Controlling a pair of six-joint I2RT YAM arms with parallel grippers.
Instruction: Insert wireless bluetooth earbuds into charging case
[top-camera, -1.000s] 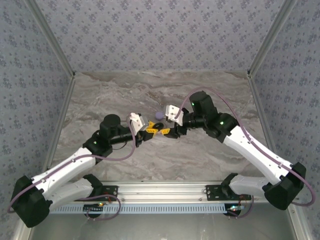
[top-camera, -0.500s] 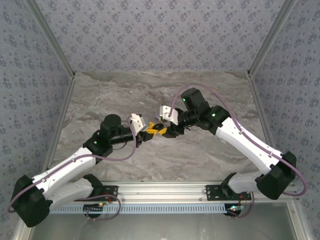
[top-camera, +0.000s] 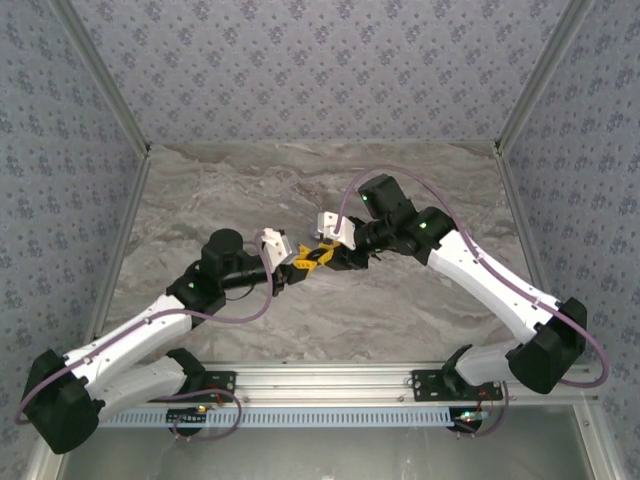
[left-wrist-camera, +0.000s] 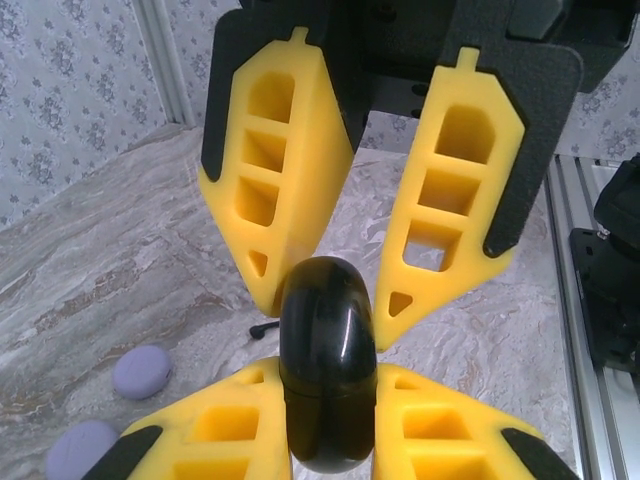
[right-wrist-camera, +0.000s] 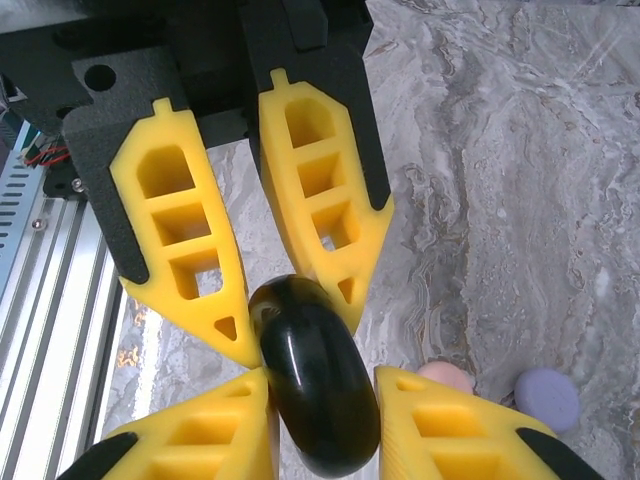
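Charging case, black and glossy, is clamped from opposite ends by left jaws and right jaws over mid-counter.

The right gripper has closed on the black charging case in the left gripper.

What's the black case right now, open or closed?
Closed, as far as shows: the black case is one smooth glossy shell, no lid raised or gap visible.

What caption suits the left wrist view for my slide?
Left gripper and right gripper together pinch the glossy black charging case.
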